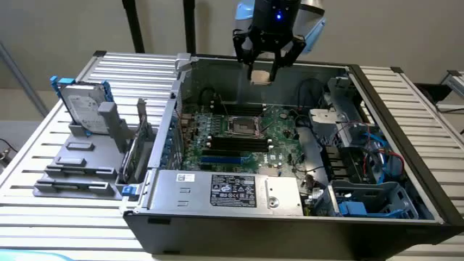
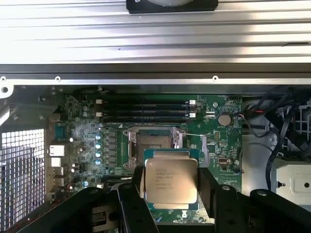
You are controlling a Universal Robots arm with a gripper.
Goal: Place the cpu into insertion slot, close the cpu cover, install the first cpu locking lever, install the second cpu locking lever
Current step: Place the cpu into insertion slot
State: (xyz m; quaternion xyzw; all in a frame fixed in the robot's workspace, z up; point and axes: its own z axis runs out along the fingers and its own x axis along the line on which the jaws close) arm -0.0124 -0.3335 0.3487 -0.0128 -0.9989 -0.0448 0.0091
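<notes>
Hanging above open computer case (image 1: 290,235), cpu (image 1: 261,76) sits pinched between gripper (image 1: 262,70) fingers (image 2: 137,190), silvery printed face toward wrist camera. Jaws spread wide, clamped on chip's two opposite edges. Insertion slot (image 1: 243,126) lies below on green motherboard (image 1: 281,135), dark cavity exposed, well apart from cpu. Long black memory slots (image 1: 228,143) just beside socket. Hard drive (image 1: 81,106) stands upright outside case, at exterior view's left
</notes>
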